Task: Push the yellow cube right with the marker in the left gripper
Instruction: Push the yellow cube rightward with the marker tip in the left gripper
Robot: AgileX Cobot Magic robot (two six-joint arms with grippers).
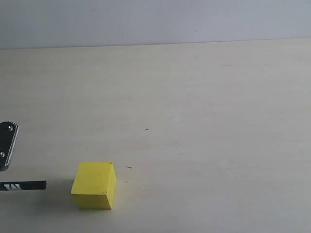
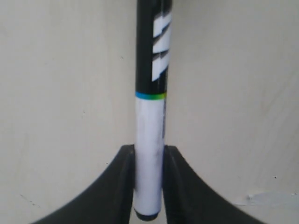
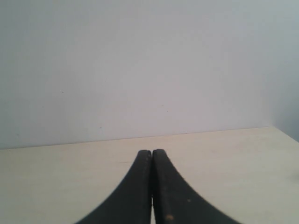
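The cube (image 1: 94, 185) is a plain bright yellow block with sharp edges and matte faces; its top face reads lighter than the two side faces that show; it sits flat on the pale table (image 1: 204, 121), low and left in the exterior view, with a soft shadow at its left foot.

The marker (image 2: 149, 135) is slim, far thinner than the cube; its barrel is white at the held end, finishing in a small black end; a thin band of blue, green and yellow parts the white from a long black length with bold white marks. The left gripper (image 2: 148, 156) is closed on the white part of the barrel, a black finger (image 2: 122, 186) pressed to each side and the black end showing just past them.

In the exterior view only the black marked end of the marker comes in from the left edge; it lies about level, pointing at the cube's left face, near it but apart, with bare table between; above it a black plate (image 1: 7, 145) with screws shows at the same edge.

The right gripper (image 3: 152, 156) has its jaws pressed together with nothing between them; it faces across the table toward a pale grey wall (image 3: 149, 65).
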